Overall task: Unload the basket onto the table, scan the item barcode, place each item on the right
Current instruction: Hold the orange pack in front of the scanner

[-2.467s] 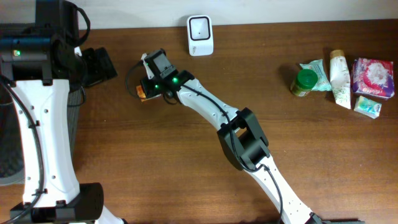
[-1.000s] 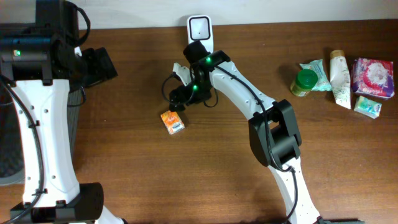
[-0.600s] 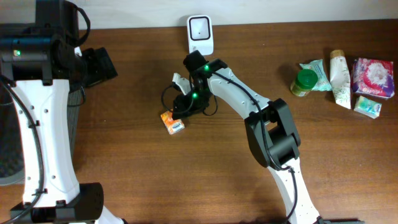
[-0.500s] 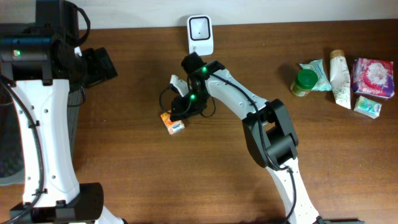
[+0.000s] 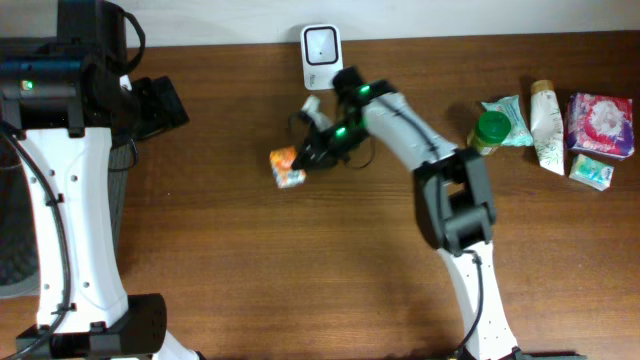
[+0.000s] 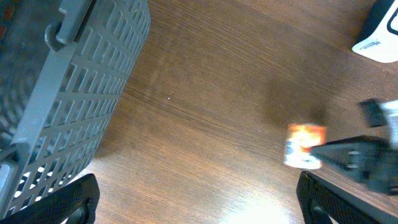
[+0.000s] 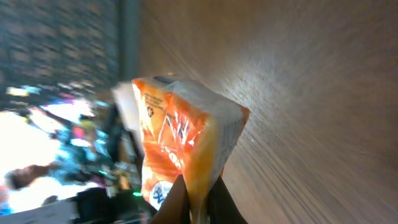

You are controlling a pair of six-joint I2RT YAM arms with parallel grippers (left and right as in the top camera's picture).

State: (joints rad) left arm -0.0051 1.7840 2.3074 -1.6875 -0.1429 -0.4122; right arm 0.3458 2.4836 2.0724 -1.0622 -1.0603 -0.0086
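Note:
The item is a small orange and white packet (image 5: 286, 167), held off the wooden table left of centre. My right gripper (image 5: 308, 157) is shut on its edge, and in the right wrist view the packet (image 7: 184, 140) fills the space above the pinched fingers of the right gripper (image 7: 198, 200). The left wrist view shows the same packet (image 6: 304, 144), blurred, with the right fingers (image 6: 356, 159) on it. The white barcode scanner (image 5: 322, 44) stands at the table's back edge, just beyond the packet. My left gripper (image 6: 200, 205) hangs open and holds nothing, at the far left near the basket.
A grey slatted basket (image 6: 69, 93) sits off the table's left side. At the back right lie a green-lidded jar (image 5: 490, 130), a white tube (image 5: 546, 126), a pink pack (image 5: 600, 122) and a small teal packet (image 5: 590, 172).
The right gripper dropped onto the packet, shut on it, then lifted it up and right, nearer the scanner. The left arm has not moved.

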